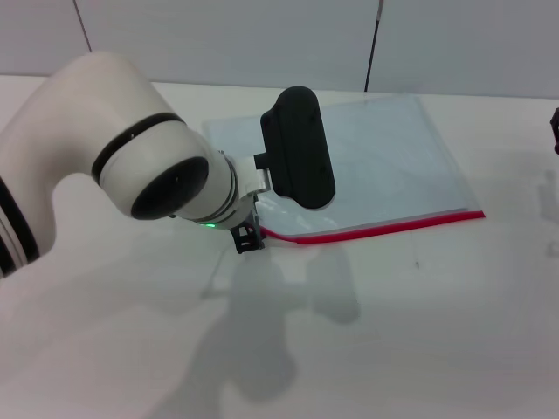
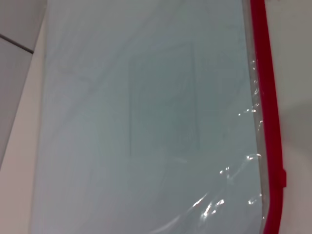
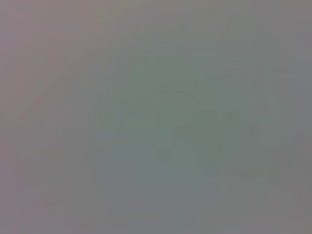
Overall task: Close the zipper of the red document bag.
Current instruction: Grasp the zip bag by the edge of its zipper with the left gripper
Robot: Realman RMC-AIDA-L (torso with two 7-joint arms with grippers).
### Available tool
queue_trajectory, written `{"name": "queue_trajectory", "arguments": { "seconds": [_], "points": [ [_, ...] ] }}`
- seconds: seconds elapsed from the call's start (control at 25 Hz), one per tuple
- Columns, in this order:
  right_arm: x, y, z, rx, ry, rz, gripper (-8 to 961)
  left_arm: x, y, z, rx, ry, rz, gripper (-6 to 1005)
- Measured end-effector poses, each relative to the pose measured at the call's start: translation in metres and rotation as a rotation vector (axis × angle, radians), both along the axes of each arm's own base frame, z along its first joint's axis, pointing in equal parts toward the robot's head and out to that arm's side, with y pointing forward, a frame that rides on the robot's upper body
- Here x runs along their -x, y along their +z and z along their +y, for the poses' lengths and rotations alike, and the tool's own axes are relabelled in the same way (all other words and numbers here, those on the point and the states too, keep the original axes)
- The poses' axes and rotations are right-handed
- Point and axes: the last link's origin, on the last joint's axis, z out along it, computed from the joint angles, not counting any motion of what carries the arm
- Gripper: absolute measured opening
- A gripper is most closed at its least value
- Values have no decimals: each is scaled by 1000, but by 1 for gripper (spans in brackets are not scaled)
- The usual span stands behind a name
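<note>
The red document bag [image 1: 384, 166] lies flat on the white table, a translucent pale-blue pouch. Its zipper [image 1: 393, 226] is the red strip along the edge nearest me. My left gripper [image 1: 248, 237] hangs low at the zipper's left end, with the black wrist housing above the pouch. In the left wrist view the pouch [image 2: 146, 122] fills the picture, and the zipper [image 2: 265, 97] runs down one side with a small tab low on it. A sliver of my right gripper [image 1: 555, 131] shows at the far right edge, away from the pouch.
The white table [image 1: 419, 332] stretches out in front of the pouch. A pale wall with a dark vertical seam [image 1: 374, 44] stands behind it. The right wrist view shows only a plain grey surface.
</note>
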Motion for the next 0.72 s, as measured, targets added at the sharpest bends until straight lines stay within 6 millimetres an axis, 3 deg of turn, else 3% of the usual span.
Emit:
{"name": "queue_trajectory", "arguments": {
  "seconds": [0.72],
  "points": [
    [0,-1,0,2,0,2,636,9,0,11,-43,-3,-32,519]
  ]
}}
